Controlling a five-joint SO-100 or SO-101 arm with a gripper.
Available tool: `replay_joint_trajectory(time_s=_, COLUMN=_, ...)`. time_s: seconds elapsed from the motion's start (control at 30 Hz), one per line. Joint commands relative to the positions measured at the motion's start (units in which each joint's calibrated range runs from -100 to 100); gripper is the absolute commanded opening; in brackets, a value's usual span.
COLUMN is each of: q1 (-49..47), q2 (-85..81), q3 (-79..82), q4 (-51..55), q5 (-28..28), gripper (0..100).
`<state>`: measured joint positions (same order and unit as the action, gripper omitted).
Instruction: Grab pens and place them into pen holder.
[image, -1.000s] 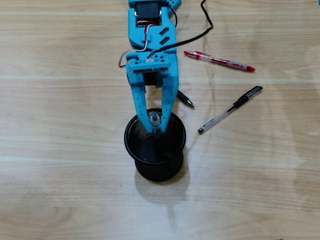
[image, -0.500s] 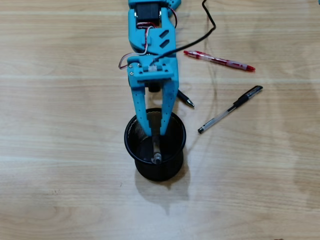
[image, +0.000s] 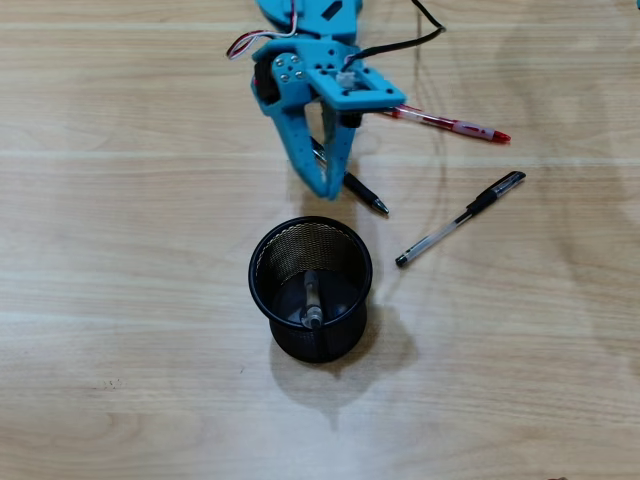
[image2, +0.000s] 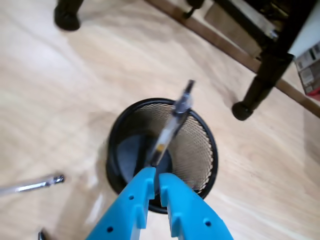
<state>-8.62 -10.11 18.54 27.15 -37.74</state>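
One pen (image: 312, 301) stands inside the pen holder (image: 262, 262), leaning on its wall. The blue fingers (image: 326, 186) are close together and hold nothing. They hang over the black pen (image: 366, 195) on the table (image: 120, 200). I think that pen comes next: open, go down, and pinch it.

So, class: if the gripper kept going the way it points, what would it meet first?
Probably the pen holder: in the wrist view the gripper aims at its near rim, though depth is unclear.
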Motion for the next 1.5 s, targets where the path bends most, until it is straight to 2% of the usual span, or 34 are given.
replay_joint_trajectory(time_s=0.0, q1=-0.9, q2=-3.2, q3=-0.2, q4=1.5, q5=2.4, gripper=2)
replay_joint_trajectory(time_s=0.33, q1=-8.3, q2=-12.5, q3=9.6, q4=2.5, q5=4.2, gripper=2)
replay_joint_trajectory(time_s=0.67, q1=-19.1, q2=-23.2, q3=10.1, q4=23.7, q5=4.3, gripper=2)
replay_joint_trajectory(time_s=0.93, q1=-11.5, q2=-21.6, q3=7.7, q4=35.8, q5=4.3, gripper=2)
replay_joint_trajectory(time_s=1.1, q1=-5.6, q2=-14.0, q3=-1.2, q4=49.3, q5=7.6, gripper=2)
replay_joint_trajectory(time_s=1.3, q1=-4.6, q2=-5.8, q3=-10.6, q4=56.1, q5=8.3, gripper=3)
replay_joint_trajectory(time_s=1.37, q1=-4.6, q2=-4.3, q3=-11.0, q4=56.8, q5=8.2, gripper=5)
replay_joint_trajectory(time_s=1.47, q1=-5.0, q2=-2.1, q3=-10.9, q4=56.8, q5=8.2, gripper=16)
